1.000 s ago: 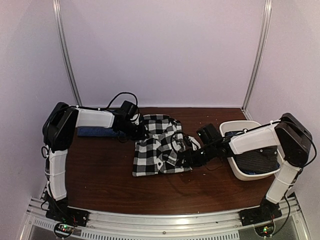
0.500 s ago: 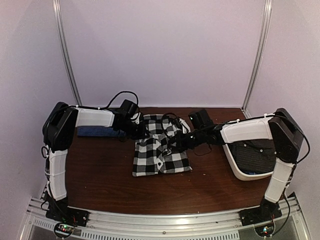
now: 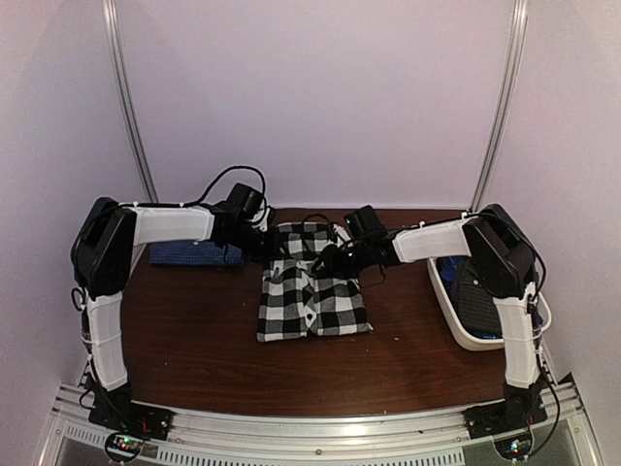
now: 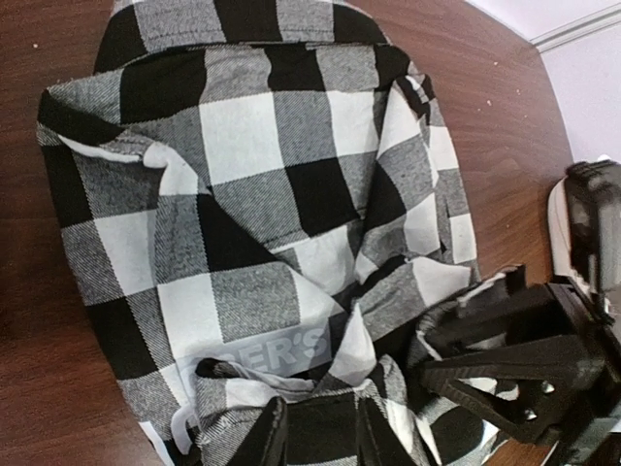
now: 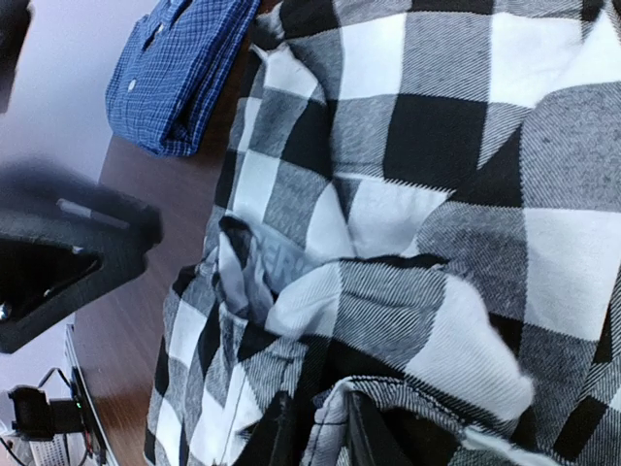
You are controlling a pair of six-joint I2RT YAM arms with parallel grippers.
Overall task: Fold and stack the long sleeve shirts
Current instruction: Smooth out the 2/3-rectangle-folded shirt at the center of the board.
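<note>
On the bench (image 3: 194,340): the checked shirt (image 3: 312,296) lies in the middle, partly folded, with its far end bunched up.
Left pincer (image 4: 325,437): clenched on a bunch of checked cloth at the far left corner of that shirt.
Right pincer (image 5: 315,432): its fingers pinch a fold of the same shirt near the middle of its width, toward the far end, near the left pincer.
Blue shirt (image 3: 189,254): folded at the back left, close to the left arm.
Dark shirt (image 3: 480,301): it lies inside the white basket (image 3: 485,342) on the right.
</note>
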